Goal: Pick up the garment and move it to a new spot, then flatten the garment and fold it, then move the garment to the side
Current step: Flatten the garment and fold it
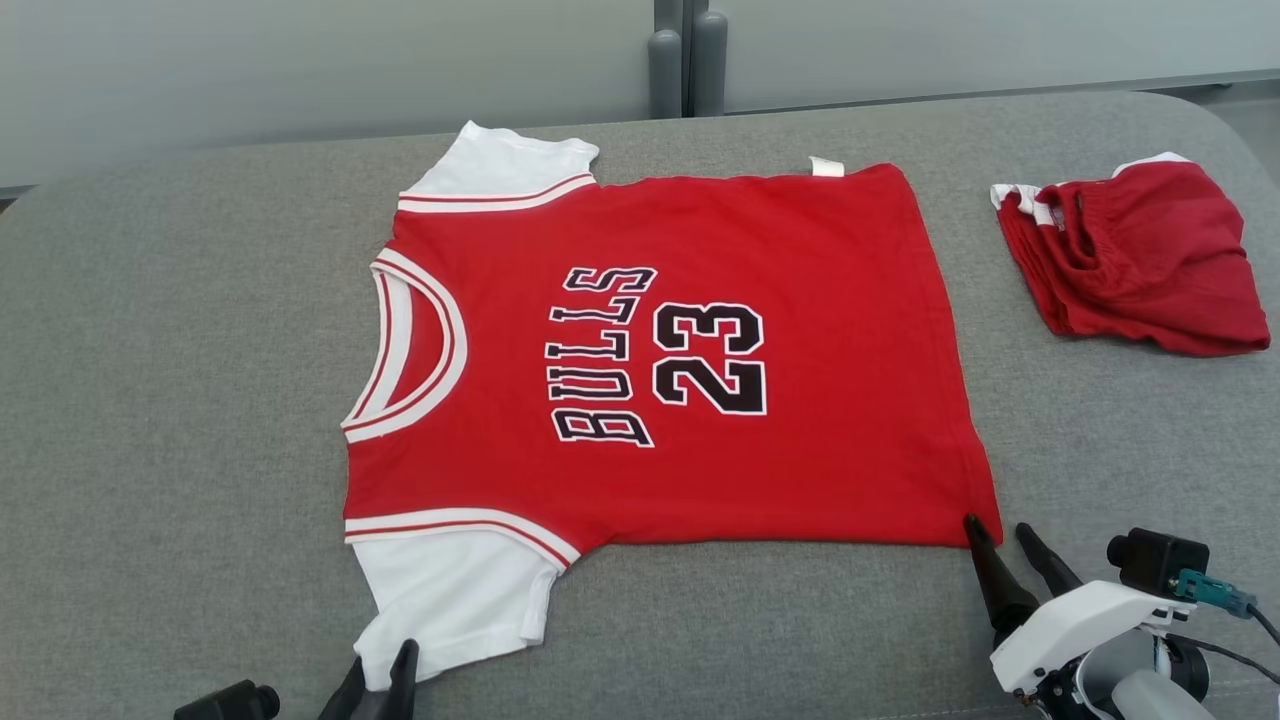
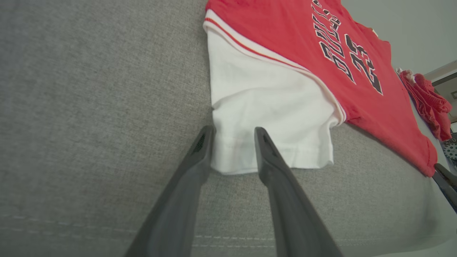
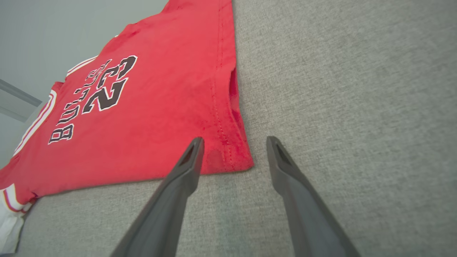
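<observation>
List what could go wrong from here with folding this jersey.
1. The left gripper stands open at the edge of the white sleeve; a shallow pinch may slip.
2. The right gripper, open at the hem corner, may catch one layer only.
3. The red shorts lie close; a sideways move could hit them.

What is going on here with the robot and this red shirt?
The robot is working on a red jersey spread flat on a grey surface. Its left gripper stands open around a corner of the near white sleeve, and its right gripper stands open around the near hem corner. Another red garment lies bunched at the right.
</observation>
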Controlling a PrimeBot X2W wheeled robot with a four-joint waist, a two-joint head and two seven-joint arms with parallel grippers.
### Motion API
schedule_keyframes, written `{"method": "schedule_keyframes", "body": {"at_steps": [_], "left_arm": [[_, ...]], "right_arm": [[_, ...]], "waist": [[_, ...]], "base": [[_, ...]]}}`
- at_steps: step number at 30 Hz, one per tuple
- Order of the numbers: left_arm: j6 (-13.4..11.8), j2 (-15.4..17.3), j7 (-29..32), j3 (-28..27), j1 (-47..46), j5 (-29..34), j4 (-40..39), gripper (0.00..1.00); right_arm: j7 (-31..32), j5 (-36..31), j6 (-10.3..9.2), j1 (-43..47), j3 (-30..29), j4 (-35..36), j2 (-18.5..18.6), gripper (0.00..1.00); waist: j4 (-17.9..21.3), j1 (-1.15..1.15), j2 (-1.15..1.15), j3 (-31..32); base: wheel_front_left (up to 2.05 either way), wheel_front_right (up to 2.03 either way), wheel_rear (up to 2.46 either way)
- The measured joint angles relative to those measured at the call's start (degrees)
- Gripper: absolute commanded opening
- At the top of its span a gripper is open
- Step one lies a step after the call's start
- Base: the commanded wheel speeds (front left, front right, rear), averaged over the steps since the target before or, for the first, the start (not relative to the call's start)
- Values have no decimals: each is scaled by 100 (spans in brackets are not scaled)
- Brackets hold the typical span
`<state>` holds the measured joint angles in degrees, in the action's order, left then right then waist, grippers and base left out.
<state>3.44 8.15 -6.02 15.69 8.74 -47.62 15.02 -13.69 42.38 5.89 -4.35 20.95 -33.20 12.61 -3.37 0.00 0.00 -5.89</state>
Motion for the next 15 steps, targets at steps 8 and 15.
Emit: {"method": "schedule_keyframes", "body": {"at_steps": [8,15], "left_arm": [[-1,2,-24,-86,0,0,90,100],[0,43,-229,-194,-82,29,9,100]], "right_arm": [[-41,-1,-52,12,-200,-44,29,100],[-42,-5,-94,21,-396,5,127,100]], "waist": [[5,0,0,-33],[51,0,0,-33]], "base": [[0,0,0],[0,0,0]]}}
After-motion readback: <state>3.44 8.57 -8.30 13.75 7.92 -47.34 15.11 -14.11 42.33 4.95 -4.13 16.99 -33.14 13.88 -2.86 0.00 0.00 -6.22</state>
